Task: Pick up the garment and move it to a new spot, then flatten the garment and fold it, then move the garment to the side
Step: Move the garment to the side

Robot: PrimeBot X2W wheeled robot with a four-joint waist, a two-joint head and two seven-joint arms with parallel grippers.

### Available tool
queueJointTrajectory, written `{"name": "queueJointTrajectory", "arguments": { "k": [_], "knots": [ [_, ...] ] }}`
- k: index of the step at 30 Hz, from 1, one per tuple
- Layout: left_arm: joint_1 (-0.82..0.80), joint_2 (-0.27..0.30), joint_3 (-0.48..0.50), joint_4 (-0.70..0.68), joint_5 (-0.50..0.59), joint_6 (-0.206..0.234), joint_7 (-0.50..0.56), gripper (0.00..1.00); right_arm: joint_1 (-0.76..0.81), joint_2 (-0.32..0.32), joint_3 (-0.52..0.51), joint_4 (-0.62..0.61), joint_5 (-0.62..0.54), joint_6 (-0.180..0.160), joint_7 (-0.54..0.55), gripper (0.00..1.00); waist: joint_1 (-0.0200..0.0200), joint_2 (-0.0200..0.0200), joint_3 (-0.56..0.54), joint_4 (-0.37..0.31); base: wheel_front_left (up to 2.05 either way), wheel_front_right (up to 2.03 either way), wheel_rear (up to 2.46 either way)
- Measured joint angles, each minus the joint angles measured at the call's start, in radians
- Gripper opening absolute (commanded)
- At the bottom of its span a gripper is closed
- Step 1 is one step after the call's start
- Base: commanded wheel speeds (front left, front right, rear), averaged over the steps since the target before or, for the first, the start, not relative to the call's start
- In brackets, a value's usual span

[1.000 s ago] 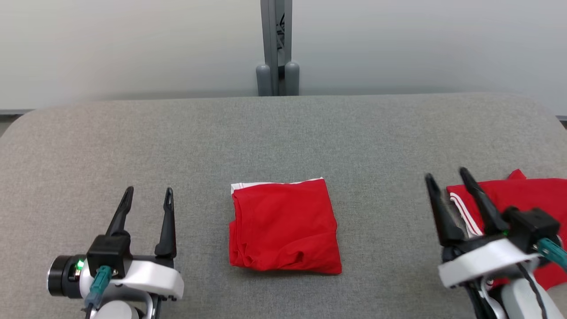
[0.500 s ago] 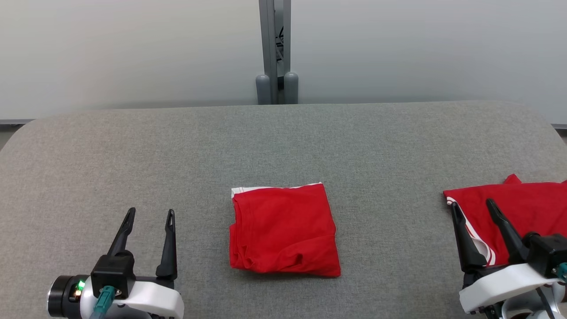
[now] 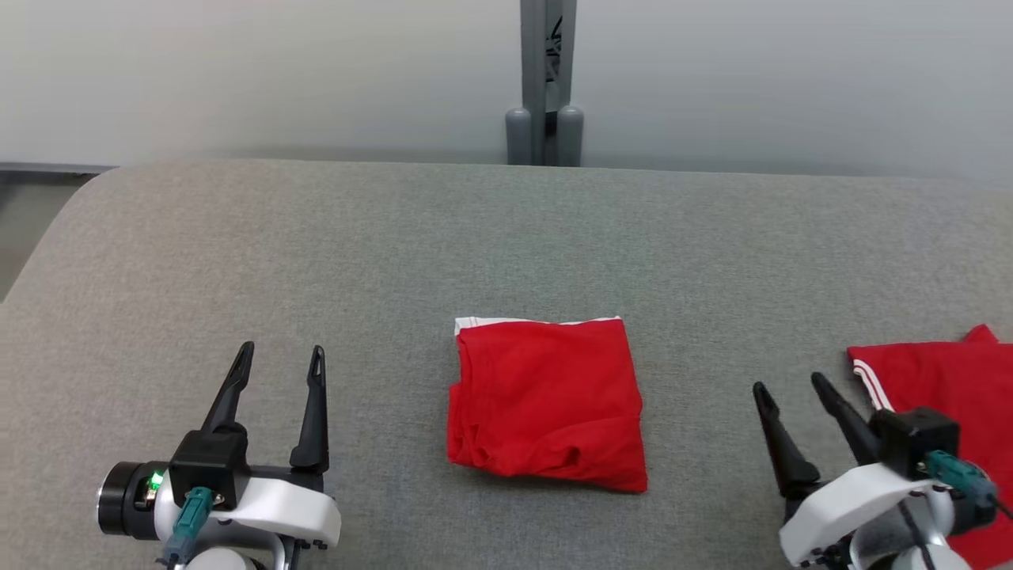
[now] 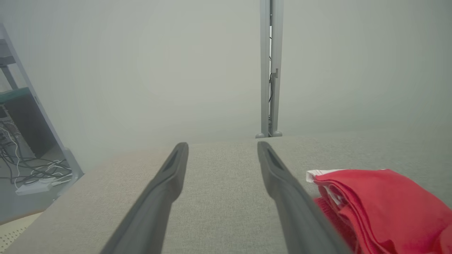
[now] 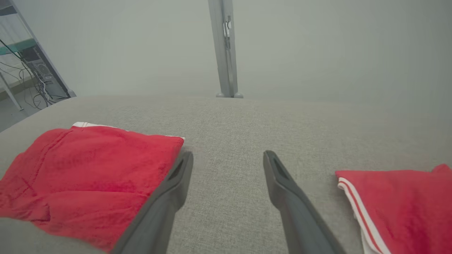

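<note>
A folded red garment (image 3: 546, 404) with a white edge at its far side lies flat in the middle of the grey table (image 3: 506, 237). A second red garment (image 3: 942, 388) with white stripes lies at the right edge. My left gripper (image 3: 282, 348) stands open and empty over bare table, left of the folded garment (image 4: 381, 201), as the left wrist view shows (image 4: 222, 144). My right gripper (image 3: 788, 383) is open and empty too, over the bare strip between the two garments. In the right wrist view it (image 5: 229, 154) has the folded garment (image 5: 88, 165) to its left and the striped one (image 5: 399, 201) to its right.
A grey post (image 3: 544, 79) stands behind the table's far edge against a pale wall. The table's rounded left corner (image 3: 87, 190) shows, with floor beyond it. Cables and a shelf frame (image 4: 28, 165) stand off to the left.
The head camera has shifted, moving the whole picture to the right. My right gripper has drawn back off the striped garment's left edge and now sits beside it. The left gripper stays put.
</note>
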Motion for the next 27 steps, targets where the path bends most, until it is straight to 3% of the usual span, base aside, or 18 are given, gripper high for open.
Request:
{"name": "queueJointTrajectory", "arguments": {
  "k": [12, 23, 24, 25, 26, 27],
  "knots": [
    [-0.070, -0.047, -0.006, 0.061, 0.003, -0.049, -0.024, 1.00, -0.109, 0.011, 0.205, 0.289, 0.077, 0.000, -0.016, 1.00, 0.0000, 0.0000, 0.051, 0.119, 0.00, 0.00, 0.00],
    [-0.085, -0.069, 0.014, 0.064, 0.035, -0.070, -0.026, 1.00, -0.206, 0.036, 0.363, 0.463, 0.212, 0.000, -0.002, 1.00, 0.0000, 0.0000, 0.082, 0.131, 0.00, 0.00, 0.00],
    [-0.085, -0.072, 0.015, 0.064, 0.039, -0.070, -0.026, 1.00, -0.211, 0.038, 0.378, 0.471, 0.222, 0.000, 0.001, 0.96, 0.0000, 0.0000, 0.083, 0.129, 0.00, 0.00, 0.00],
    [-0.086, -0.074, 0.019, 0.065, 0.043, -0.071, -0.026, 1.00, -0.217, 0.039, 0.387, 0.476, 0.232, -0.001, 0.000, 0.33, 0.0000, 0.0000, 0.084, 0.127, 0.00, 0.00, 0.00],
    [-0.086, -0.074, 0.019, 0.065, 0.043, -0.071, -0.026, 1.00, -0.217, 0.039, 0.387, 0.476, 0.232, -0.001, 0.000, 0.00, 0.0000, 0.0000, 0.084, 0.127, 0.00, 0.00, 0.00],
    [-0.089, -0.080, 0.025, 0.066, 0.049, -0.074, -0.026, 1.00, -0.223, 0.044, 0.403, 0.486, 0.254, -0.001, -0.011, 0.00, 0.0000, 0.0000, 0.086, 0.116, 0.00, 0.00, 0.00]
  ]
}}
